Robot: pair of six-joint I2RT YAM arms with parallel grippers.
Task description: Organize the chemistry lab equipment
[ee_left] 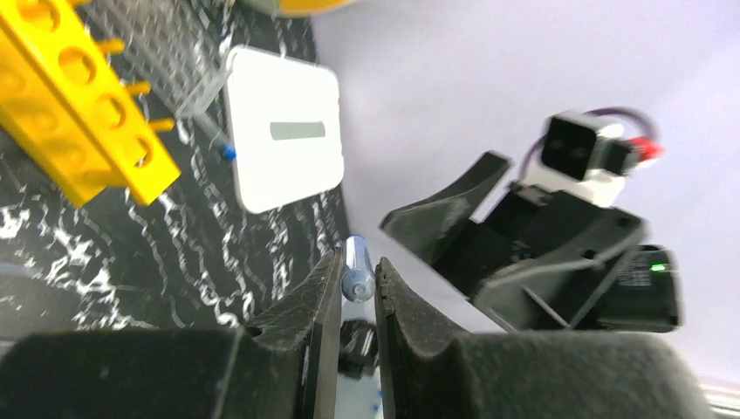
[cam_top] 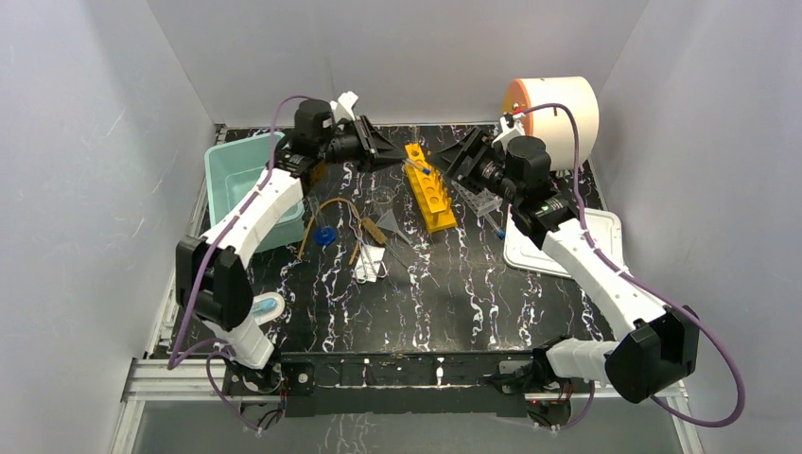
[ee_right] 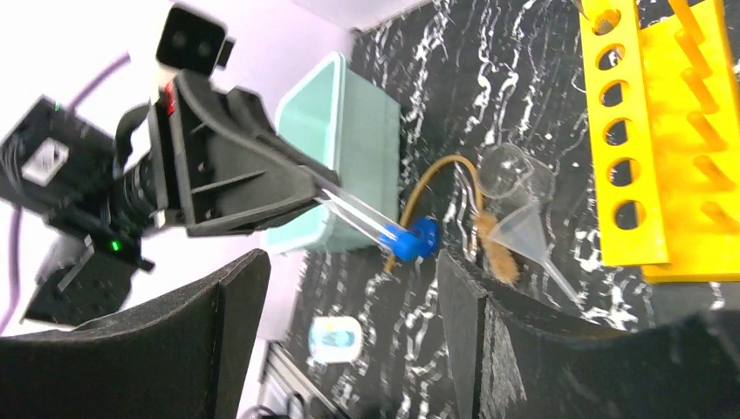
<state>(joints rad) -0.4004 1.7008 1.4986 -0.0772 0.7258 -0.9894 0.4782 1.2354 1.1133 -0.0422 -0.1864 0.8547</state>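
My left gripper (cam_top: 395, 156) (ee_left: 358, 262) is shut on a clear test tube (ee_left: 359, 269) with a blue cap (ee_right: 394, 240), held in the air above the far end of the yellow rack with round holes (cam_top: 430, 194) (ee_left: 78, 122) (ee_right: 663, 131). My right gripper (cam_top: 456, 161) (ee_right: 349, 297) is open and empty, facing the left one just right of the rack. A clear plastic tube rack (cam_top: 482, 200) stands beside it. The glass beaker (cam_top: 383, 199) (ee_right: 506, 170), clear funnel (cam_top: 392, 230) (ee_right: 524, 240), amber tube (cam_top: 326, 208) (ee_right: 428, 188) and wooden-handled tools (cam_top: 364, 241) lie left of the rack.
A teal bin (cam_top: 241, 180) (ee_right: 340, 140) stands at the back left. A white tray (cam_top: 567, 246) (ee_left: 284, 131) lies at the right, a large paper roll (cam_top: 553, 109) behind it. A blue ring (cam_top: 324, 236) and loose tubes (cam_top: 371, 265) lie mid-table. A small white-and-blue item (cam_top: 268, 306) is near the left base.
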